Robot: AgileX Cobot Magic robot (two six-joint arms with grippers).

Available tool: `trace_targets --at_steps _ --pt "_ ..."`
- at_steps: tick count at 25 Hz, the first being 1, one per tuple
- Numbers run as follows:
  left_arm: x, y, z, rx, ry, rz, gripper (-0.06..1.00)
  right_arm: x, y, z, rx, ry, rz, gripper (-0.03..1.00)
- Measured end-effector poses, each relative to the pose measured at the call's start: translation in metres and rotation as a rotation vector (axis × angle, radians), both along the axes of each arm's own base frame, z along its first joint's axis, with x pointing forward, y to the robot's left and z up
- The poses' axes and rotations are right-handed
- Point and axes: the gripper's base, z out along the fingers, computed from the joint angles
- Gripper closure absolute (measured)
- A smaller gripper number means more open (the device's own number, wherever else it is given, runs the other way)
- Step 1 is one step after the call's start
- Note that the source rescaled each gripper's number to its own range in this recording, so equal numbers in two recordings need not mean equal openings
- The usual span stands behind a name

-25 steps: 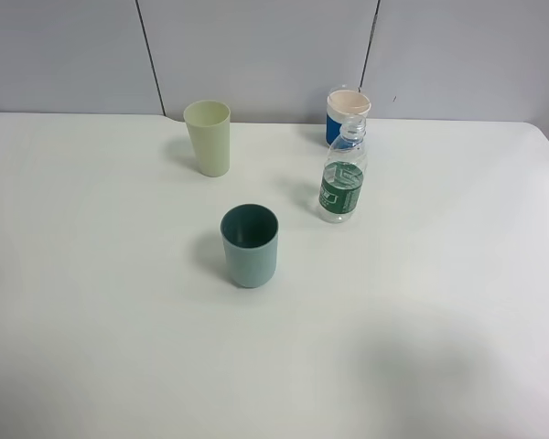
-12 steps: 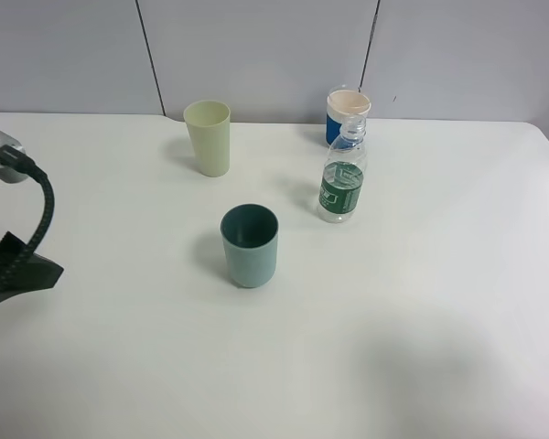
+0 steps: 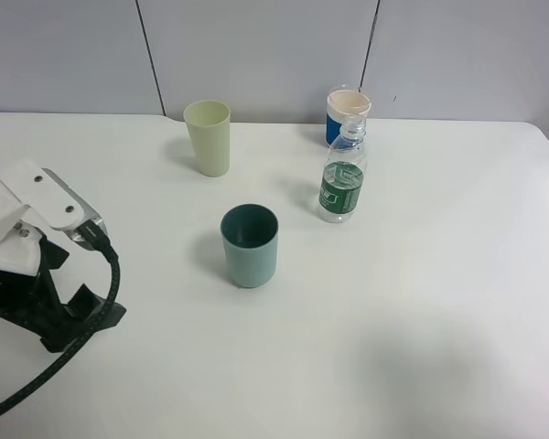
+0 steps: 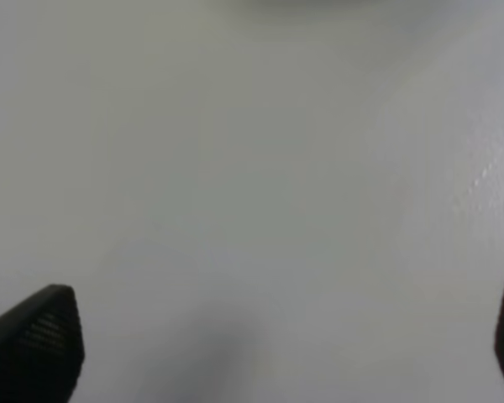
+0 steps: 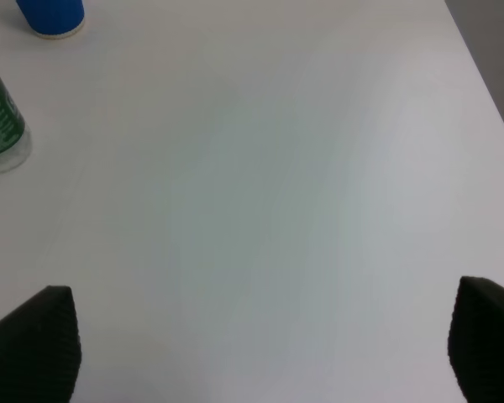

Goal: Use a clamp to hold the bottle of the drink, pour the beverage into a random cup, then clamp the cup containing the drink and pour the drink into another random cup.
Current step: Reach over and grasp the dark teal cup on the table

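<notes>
Nearest, the left hand hangs over the tabletop at 8 o'clock from the teal cup, its fingers spread wide and holding nothing. The right hand is likewise spread and empty, well apart from the bottle. The bottle stands upright at 2 o'clock from the teal cup. A pale green cup stands at 11 o'clock. A blue cup stands just behind the bottle, at its 12 o'clock.
</notes>
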Motion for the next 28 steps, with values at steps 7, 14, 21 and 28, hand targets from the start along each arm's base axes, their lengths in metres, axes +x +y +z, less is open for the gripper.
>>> trace_targets --at_steps 7,14,21,28 --pt "-0.011 -0.012 -0.037 -0.100 -0.099 0.006 -0.04 0.000 0.000 0.000 0.000 0.000 0.000 0.27" --pt "-0.007 -0.014 -0.052 -0.149 -0.200 0.025 -0.05 0.000 0.000 0.000 0.000 0.000 0.000 0.27" --pt "0.003 -0.024 -0.072 -0.133 -0.242 -0.043 -0.05 0.000 0.000 0.000 0.000 0.000 0.000 0.27" --pt "0.010 -0.034 -0.094 -0.151 -0.285 -0.117 -0.05 0.000 0.000 0.000 0.000 0.000 0.000 0.27"
